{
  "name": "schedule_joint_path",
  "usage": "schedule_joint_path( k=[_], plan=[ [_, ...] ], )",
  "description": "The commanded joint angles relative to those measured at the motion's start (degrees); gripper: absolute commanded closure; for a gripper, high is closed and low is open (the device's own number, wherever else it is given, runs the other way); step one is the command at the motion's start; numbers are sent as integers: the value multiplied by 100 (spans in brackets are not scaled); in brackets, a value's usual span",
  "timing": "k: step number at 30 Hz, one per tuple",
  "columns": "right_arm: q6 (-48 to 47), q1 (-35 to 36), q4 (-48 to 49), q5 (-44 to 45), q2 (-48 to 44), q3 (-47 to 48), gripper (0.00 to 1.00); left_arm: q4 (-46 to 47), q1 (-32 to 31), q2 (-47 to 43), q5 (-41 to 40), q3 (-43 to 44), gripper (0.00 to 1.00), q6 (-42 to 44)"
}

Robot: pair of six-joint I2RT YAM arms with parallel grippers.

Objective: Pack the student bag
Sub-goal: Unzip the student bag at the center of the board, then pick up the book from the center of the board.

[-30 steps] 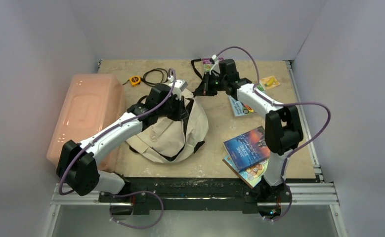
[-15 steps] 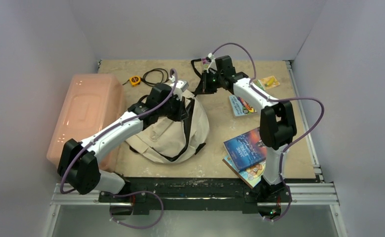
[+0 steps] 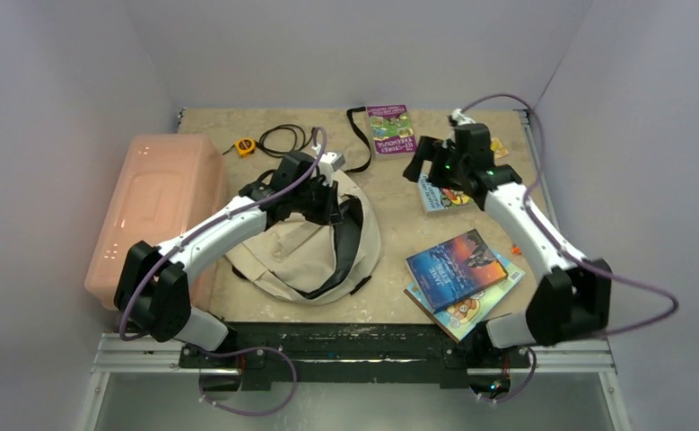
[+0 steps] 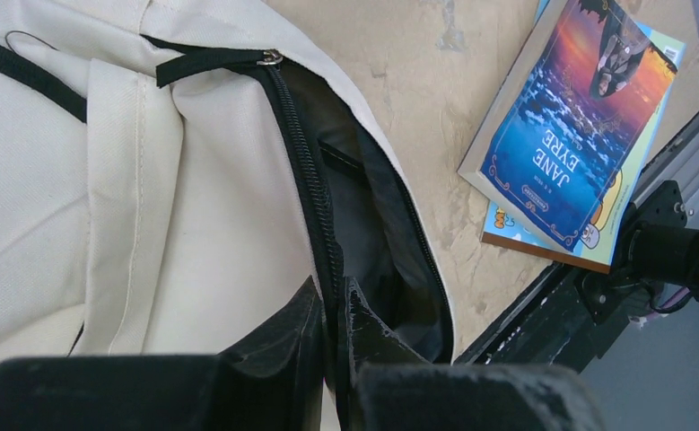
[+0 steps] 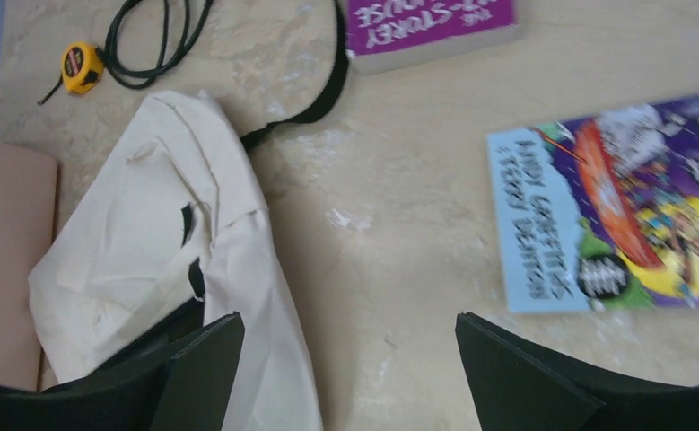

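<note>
- student bag (image 3: 301, 251) lies slumped on the table (image 3: 395, 242), left of centre, near half, just right of the pink bin (image 3: 152, 206)
- bag is cream canvas with black trim; main zipper is open, dark lining shows in the gap (left wrist view)
- left gripper (image 4: 331, 289) is at the far top of the bag, fingers pinched almost together on the black zipper edge of the opening
- right gripper (image 5: 345, 328) has its fingers spread wide with nothing between them; it hangs over bare table, right of the bag and towards the far side
- black strap (image 3: 356, 144) runs from the bag's far end towards the far edge, ending just left of the purple book (image 3: 390, 128)
- purple book lies flat at the far edge, about centre
- cartoon-cover book (image 5: 615, 215) lies flat just nearside of the right gripper; in the top view the right arm partly covers it
- Jane Eyre book (image 3: 450, 265) is near right, lying on top of another colourful book (image 3: 471, 310), with bare table between it and the bag
- yellow tape measure (image 3: 246, 145) and coiled black cable (image 3: 283, 137) lie side by side, far left, beyond the bag
- small yellow item by the far right edge is mostly hidden behind the right arm; cannot tell what it is
</note>
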Motion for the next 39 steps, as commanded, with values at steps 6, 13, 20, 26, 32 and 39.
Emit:
schedule_joint_path(
  k=[6,13,20,26,32,39],
  plan=[
    [1903,-1825,-282,903,-2882,-2613,1,70,43,107,418,293,100,-191],
    [2195,-4326,-913,1091,-3973,-3684,1,87,42,200,550,309,100,-284],
    [2446,-5420,-408,352,-3635,-4631,1,196,42,355,837,296,100,-520],
    [1640,-5444,371,-831,-3349,-5017,1,232,24,382,979,288,100,-599],
    [1083,-5423,985,-2360,-3137,-5385,1,126,16,375,975,365,100,-495],
    [1413,-4463,1343,-2761,-3236,-5168,1,150,11,409,1067,409,100,-542]
  ],
)
